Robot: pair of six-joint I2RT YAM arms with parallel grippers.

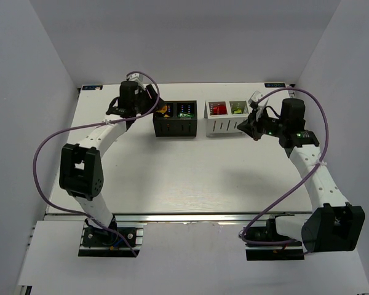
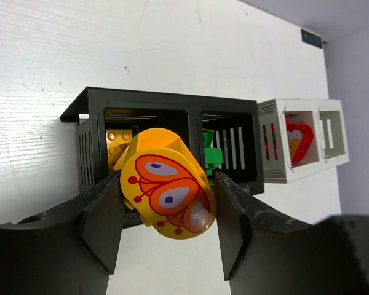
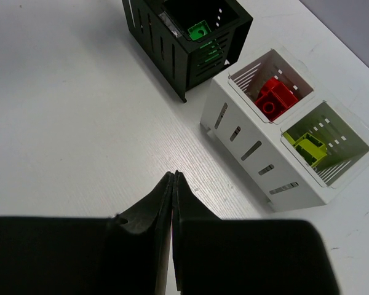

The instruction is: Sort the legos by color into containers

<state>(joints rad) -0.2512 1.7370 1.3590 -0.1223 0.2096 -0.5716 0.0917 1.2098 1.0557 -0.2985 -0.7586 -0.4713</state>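
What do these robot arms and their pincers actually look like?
The left arm and right arm are slim white tubes joined by chunky black housings. A purple cable loops along each. The left gripper and right gripper each have two matte black, wedge-shaped fingers. A small green light glows near the right wrist.

A white table (image 1: 172,178) bears the black container (image 1: 175,130) beside the white container (image 1: 224,127).

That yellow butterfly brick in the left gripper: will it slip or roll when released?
Likely rigid: the yellow butterfly brick shows no flex clamped in the left gripper. Its glossy, rounded top may slip or roll on landing.
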